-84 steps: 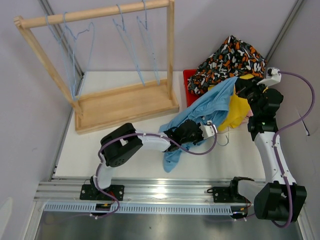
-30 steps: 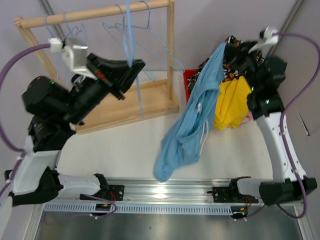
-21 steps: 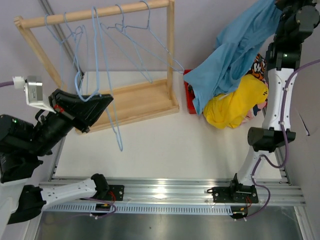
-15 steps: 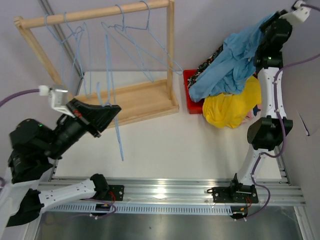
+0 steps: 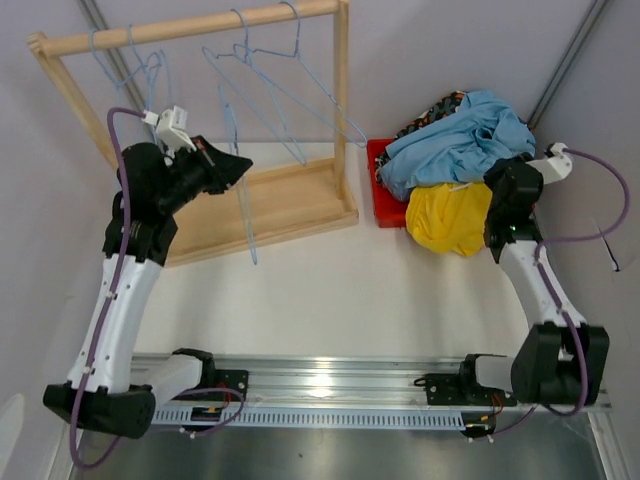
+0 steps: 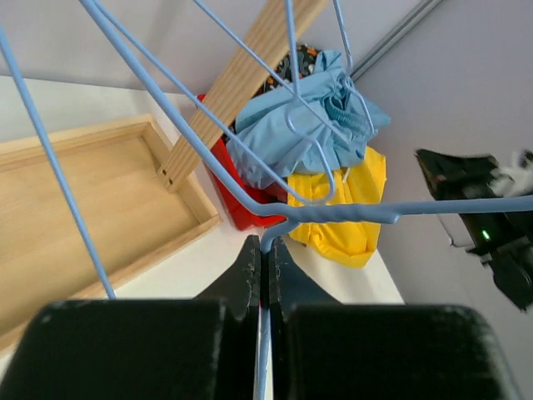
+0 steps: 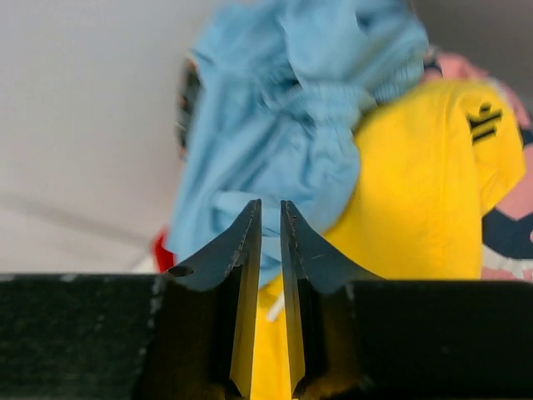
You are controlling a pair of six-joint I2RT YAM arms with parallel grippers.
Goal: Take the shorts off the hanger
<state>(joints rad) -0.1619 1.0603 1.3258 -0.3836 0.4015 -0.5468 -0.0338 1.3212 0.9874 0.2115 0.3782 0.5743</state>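
The shorts lie heaped over a red bin [image 5: 383, 190] at the back right. The light blue shorts [image 5: 460, 140] are on top, over the yellow shorts [image 5: 445, 215] and the black-orange-white shorts [image 5: 430, 108]. My right gripper [image 5: 497, 205] is beside the heap, its jaws a narrow gap apart and empty [image 7: 270, 208]. Its view shows the light blue shorts [image 7: 283, 142], the yellow shorts [image 7: 416, 192] and pink patterned cloth [image 7: 520, 196]. My left gripper [image 5: 235, 165] is shut on a bare blue wire hanger [image 5: 245, 215], gripped at its neck [image 6: 266, 250], near the rack.
The wooden rack [image 5: 200, 25] with its tray base [image 5: 250, 205] stands at the back left. Several bare blue wire hangers [image 5: 285, 80] hang from its rail. Grey walls close in on the left and right. The arms' rail runs along the near edge.
My right gripper has let go of the light blue shorts onto the heap and dropped down beside it. My left arm has carried the bare hanger up toward the rack.
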